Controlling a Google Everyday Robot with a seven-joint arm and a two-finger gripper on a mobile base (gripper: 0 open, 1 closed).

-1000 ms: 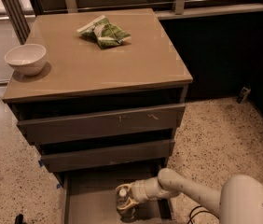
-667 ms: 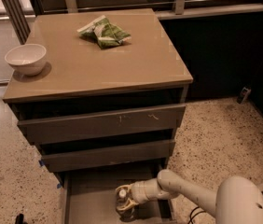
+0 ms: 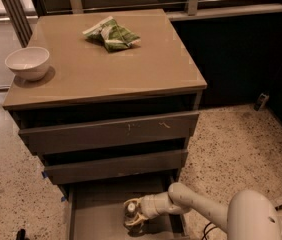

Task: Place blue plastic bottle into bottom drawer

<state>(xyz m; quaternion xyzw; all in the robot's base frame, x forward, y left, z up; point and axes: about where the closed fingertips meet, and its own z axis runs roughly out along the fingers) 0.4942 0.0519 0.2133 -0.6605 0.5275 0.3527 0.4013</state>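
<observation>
Down in the bottom drawer, which is pulled out beneath the two closed fronts, the blue plastic bottle is seen upright near the middle of the drawer's width, its cap uppermost; the gripper is set around it from the right, at the end of the pale arm that reaches in low over the floor; whether the bottle is clasped or already let go cannot be told, since the parts about it merge with the label.

The step in hand is judged to be the setting-down and release; it is done well if the base is brought flat onto the drawer floor before anything is loosened, so that the bottle is not dropped or tipped; the opening is best made slowly and evenly, and the withdrawal taken straight back to the right and upward, clear of the cap and of the middle drawer front overhanging the tray; a sideways drag is to be avoided, as a light bottle is easily knocked over.

The drawer's near edge and the bottle's foot are cut off or shadowed at the bottom of the view; contact between base and floor is not made out; the drawer's back is hidden under the fronts above.
</observation>
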